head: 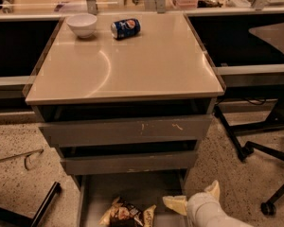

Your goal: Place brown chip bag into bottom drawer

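Three drawers [125, 131], one bowl [82, 24], can [125, 28], bag [128, 215]

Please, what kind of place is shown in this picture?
Probably an office or lab workspace: a grey drawer cabinet with a beige top, and wheeled chair bases on a speckled floor. The gripper is low at the right, open, beside the brown chip bag lying in the bottom drawer.
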`<action>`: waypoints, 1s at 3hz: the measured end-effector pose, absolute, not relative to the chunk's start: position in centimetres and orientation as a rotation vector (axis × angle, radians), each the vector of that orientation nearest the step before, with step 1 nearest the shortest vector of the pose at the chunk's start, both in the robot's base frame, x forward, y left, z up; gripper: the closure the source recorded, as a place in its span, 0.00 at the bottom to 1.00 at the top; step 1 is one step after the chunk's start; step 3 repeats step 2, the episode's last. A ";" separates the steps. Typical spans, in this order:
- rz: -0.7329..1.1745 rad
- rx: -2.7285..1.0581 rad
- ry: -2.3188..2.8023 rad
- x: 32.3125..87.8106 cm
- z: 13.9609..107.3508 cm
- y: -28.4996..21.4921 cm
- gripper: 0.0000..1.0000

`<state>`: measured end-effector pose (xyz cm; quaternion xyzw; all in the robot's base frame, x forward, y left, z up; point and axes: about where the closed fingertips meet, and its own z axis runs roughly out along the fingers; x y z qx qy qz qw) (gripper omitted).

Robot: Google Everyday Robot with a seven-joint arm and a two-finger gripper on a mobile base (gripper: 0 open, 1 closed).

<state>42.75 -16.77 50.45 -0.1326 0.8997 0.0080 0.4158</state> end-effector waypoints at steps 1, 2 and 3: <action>-0.071 -0.302 2.199 39.8 55.9 -17.9 0.00; -0.105 -0.301 2.179 39.8 57.4 -18.5 0.00; -0.105 -0.301 2.179 39.8 57.4 -18.5 0.00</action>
